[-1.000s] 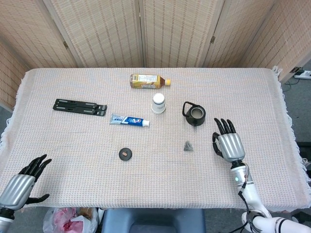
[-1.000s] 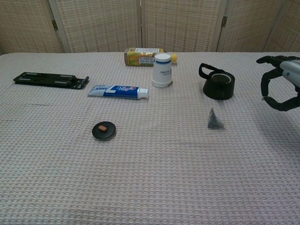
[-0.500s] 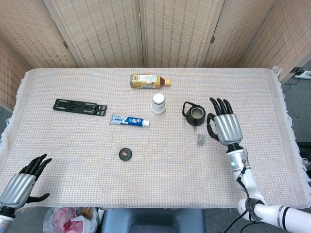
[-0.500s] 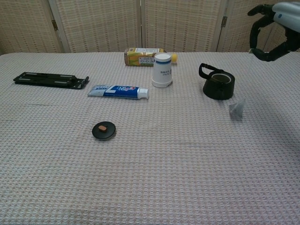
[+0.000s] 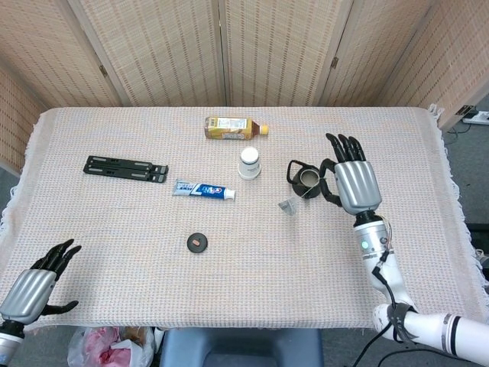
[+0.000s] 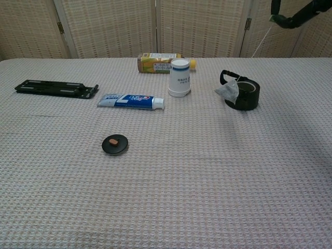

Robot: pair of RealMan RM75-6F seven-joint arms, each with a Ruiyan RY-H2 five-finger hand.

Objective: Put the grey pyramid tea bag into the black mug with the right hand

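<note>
The right hand (image 5: 353, 183) holds the string of the grey pyramid tea bag (image 6: 227, 90); the bag hangs just beside the black mug (image 6: 244, 94). The left hand (image 5: 34, 283) hovers with fingers apart, holding nothing, near the table (image 5: 114, 267) edge.

**Two cameras, one high and one low**

The head view looks steeply down from above the near edge, taking in the whole cloth-covered surface (image 5: 382, 306) and the folding screens (image 5: 229, 53) behind. The chest view sits low and closer, facing across the surface toward those screens. Both share the black mug (image 5: 308, 181) just beside the right hand's fingers (image 5: 344, 145), the paper cup (image 6: 179, 78) and toothpaste tube (image 6: 130, 101).
</note>
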